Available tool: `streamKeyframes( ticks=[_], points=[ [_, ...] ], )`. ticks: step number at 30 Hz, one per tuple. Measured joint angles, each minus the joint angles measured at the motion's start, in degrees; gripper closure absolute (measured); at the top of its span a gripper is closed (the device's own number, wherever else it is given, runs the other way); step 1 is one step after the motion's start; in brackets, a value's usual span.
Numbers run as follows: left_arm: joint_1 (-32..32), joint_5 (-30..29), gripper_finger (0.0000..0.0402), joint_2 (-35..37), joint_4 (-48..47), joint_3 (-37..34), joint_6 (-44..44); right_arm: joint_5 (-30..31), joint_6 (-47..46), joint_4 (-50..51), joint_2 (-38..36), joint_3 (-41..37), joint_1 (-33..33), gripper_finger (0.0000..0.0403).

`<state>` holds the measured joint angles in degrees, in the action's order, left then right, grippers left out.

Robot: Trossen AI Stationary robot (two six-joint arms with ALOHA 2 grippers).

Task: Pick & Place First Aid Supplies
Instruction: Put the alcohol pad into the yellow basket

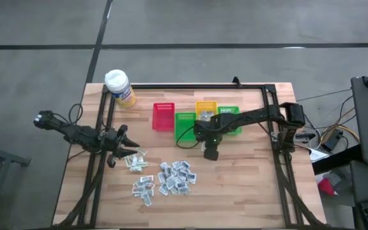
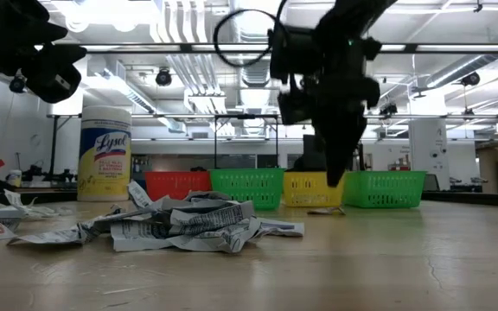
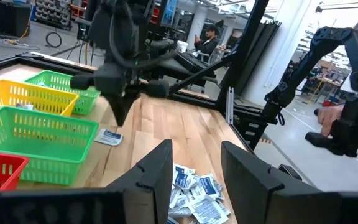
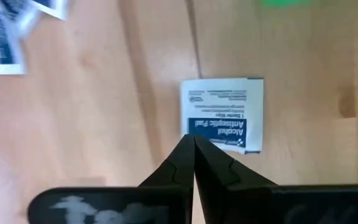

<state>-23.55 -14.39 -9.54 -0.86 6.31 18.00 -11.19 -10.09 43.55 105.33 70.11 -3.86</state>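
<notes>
The first aid supplies (image 1: 171,177) lie in a loose heap of small white-and-blue packets on the wooden table, seen as a crumpled pile (image 2: 188,225) in the low view. A few pale sachets (image 1: 136,161) lie nearer my left gripper (image 1: 121,144), which hovers open at the table's left (image 3: 194,180). One alcohol pad packet (image 4: 222,115) lies flat and alone in front of the bins (image 3: 109,137). My right gripper (image 4: 193,138) is shut and points down, its tips at this packet's edge (image 2: 334,204). My right gripper's shut tips come from above, pointing down, at one edge of the lone alcohol pad packet (image 4: 199,132), which lies flat on the table. Whether the tips touch it, I cannot tell.
Red (image 1: 163,116), green (image 1: 185,125), yellow (image 1: 206,109) and green (image 1: 229,119) bins stand in a row at the table's far middle. A yellow wipes bottle with a white cap (image 1: 119,87) stands at the far left corner. A black frame (image 1: 190,85) edges the table.
</notes>
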Motion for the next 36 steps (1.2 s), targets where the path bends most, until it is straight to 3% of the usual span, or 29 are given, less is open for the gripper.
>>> streamKeyframes(
  ticks=[9,13,26,33,36],
  points=[
    [0.0,0.0,0.0271,0.0,0.0,0.0,-0.6,-0.1,-2.0,5.3,-2.2,2.8,0.7,0.0394],
    [0.0,0.0,0.0271,0.0,0.0,0.0,-0.6,-3.5,0.0,5.6,-2.2,2.5,0.6,0.0388],
    [0.0,0.0,0.0271,0.0,0.0,0.0,-1.2,-3.6,3.0,2.4,-2.2,1.5,3.2,0.0273],
    [0.0,0.0,0.0271,0.0,0.0,0.0,-1.4,7.8,9.0,0.2,-2.1,-0.4,7.4,0.0246],
    [0.0,0.0,0.0271,0.0,0.0,0.0,-1.4,8.9,8.3,-1.1,-2.1,-1.3,7.9,0.0242]
  ],
)
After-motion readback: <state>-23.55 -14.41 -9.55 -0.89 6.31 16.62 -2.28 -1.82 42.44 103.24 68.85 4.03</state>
